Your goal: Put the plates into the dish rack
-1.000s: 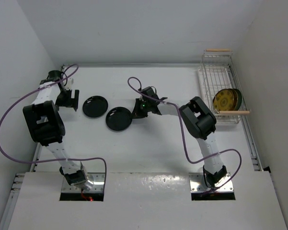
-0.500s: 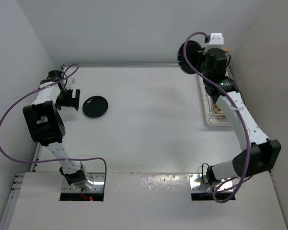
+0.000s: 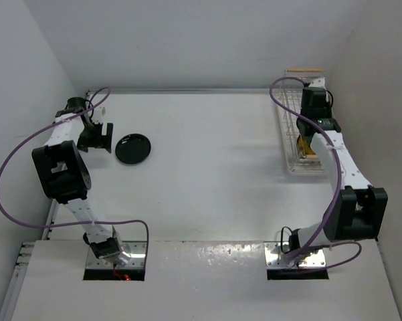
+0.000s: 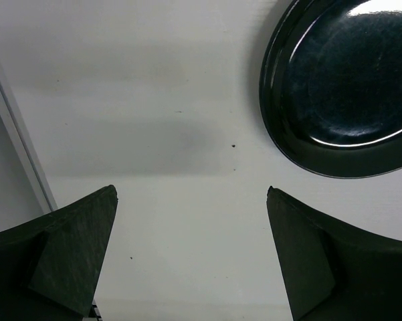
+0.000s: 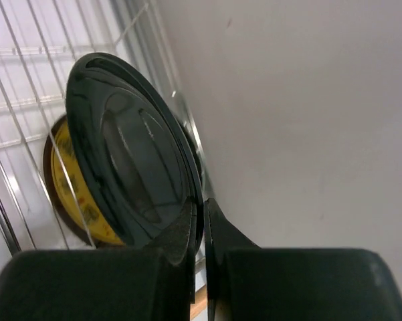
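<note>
One glossy black plate point(image 3: 133, 148) lies flat on the table at the left, also seen at the top right of the left wrist view point(image 4: 348, 93). My left gripper point(image 3: 99, 139) hovers just left of it, open point(image 4: 190, 194), with only bare table between the fingers. My right gripper point(image 5: 204, 204) is shut on the rim of a second black plate point(image 5: 130, 167), held on edge inside the white wire dish rack point(image 3: 291, 114). A mustard-yellow plate point(image 5: 70, 194) stands in the rack right behind it. In the top view the right arm hides the held plate.
The rack sits along the right wall, with a wooden handle bar point(image 3: 304, 69) at its far end. A raised rail point(image 4: 13, 140) runs along the table's left edge beside my left gripper. White walls close in at the left, back and right.
My right arm took the black plate from mid-table, lifted it high over the rack, and has now lowered it in beside the yellow plate. The left arm has stayed put.
</note>
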Tool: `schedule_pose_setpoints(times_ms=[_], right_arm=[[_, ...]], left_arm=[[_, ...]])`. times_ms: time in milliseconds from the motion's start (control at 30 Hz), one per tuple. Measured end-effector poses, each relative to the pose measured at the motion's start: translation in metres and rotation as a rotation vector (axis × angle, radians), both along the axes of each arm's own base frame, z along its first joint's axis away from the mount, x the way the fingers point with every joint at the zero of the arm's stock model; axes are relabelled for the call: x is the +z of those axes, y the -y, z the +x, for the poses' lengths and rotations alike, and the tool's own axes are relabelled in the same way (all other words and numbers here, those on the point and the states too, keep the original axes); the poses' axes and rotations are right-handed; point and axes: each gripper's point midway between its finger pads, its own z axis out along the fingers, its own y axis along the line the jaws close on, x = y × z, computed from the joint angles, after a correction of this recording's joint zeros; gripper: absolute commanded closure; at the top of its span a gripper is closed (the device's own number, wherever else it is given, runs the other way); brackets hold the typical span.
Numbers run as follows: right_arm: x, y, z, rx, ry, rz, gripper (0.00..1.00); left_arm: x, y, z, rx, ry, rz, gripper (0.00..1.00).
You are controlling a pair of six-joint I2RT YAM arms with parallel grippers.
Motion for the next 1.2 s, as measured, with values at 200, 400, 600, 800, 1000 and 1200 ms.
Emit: schedule_pose_setpoints(times_ms=[200, 400, 600, 800, 1000, 1200], right_arm=[[-0.044, -0.005, -0.006, -0.002, -0.096, 0.077, 1.0], [-0.078, -0.01, -0.014, 0.003, -0.165, 0.119, 1.0], [-0.081, -0.009, -0.015, 0.007, -0.178, 0.093, 0.72], [-0.093, -0.012, -0.016, 0.024, -0.236, 0.094, 0.26], [-0.08, -0.015, -0.008, 0.04, -0.22, 0.106, 0.25], [-0.055, -0.029, -0.002, 0.092, -0.158, 0.095, 0.25]], left_arm=[[0.0, 0.011, 0.004, -0.027, 0.003, -0.013, 0.04], [0.0, 0.016, 0.006, -0.04, 0.003, -0.019, 0.04], [0.0, 0.016, 0.005, -0.04, 0.0, -0.022, 0.04], [-0.006, 0.026, 0.011, -0.077, 0.001, -0.077, 0.04], [-0.03, 0.039, 0.037, -0.127, -0.011, -0.185, 0.04], [-0.06, 0.041, 0.057, -0.126, -0.03, -0.237, 0.32]])
